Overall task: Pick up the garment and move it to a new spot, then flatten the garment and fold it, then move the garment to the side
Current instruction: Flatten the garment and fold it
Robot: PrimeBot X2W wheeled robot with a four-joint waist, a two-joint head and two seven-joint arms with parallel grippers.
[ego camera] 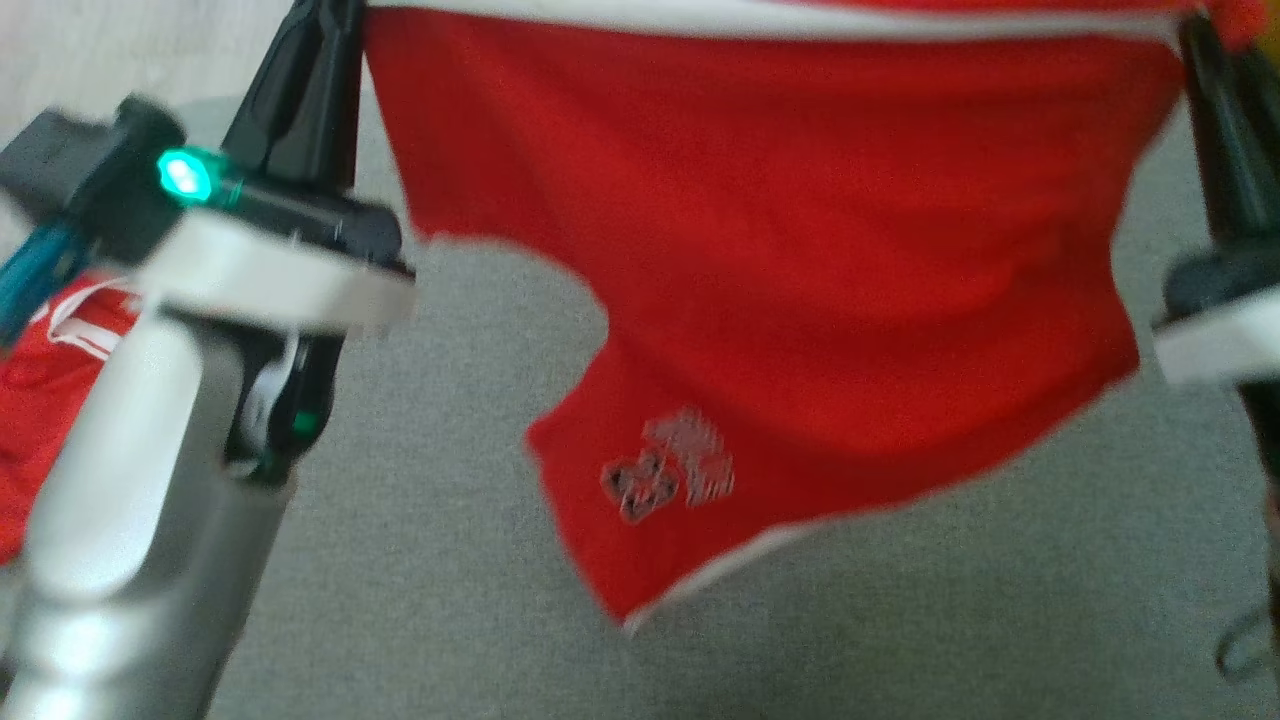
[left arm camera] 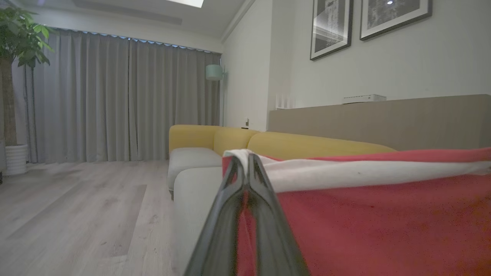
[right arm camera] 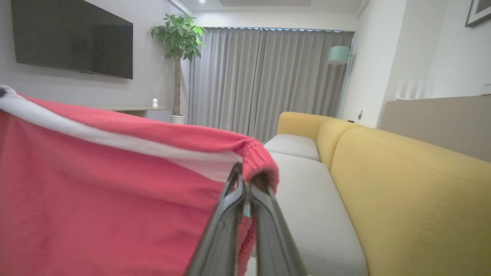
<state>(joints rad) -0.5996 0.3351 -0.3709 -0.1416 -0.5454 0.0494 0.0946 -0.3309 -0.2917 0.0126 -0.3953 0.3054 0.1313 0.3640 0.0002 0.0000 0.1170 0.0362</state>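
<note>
At the far left we see a second red cloth (ego camera: pixel 40 400) with white trim lying on the grey surface (ego camera: pixel 450 560), partly behind our left forearm (ego camera: pixel 110 480). Above it our left gripper (ego camera: pixel 342 25) is clenched on the garment (ego camera: pixel 800 250) at its upper left corner, the dark fingers pinching beside the white band (left arm camera: pixel 364 172). The red garment stretches from there across to the right, held up over the grey surface and hanging loose. A blurred emblem (ego camera: pixel 668 465) sits near its lower hem. We cannot tell whether the lowest corner touches the surface. At the right our right gripper (ego camera: pixel 1195 40) is clamped on the opposite upper corner, ribbed red edge bunched over its tips. Farther right stands a yellow sofa (right arm camera: pixel 402 199).
</note>
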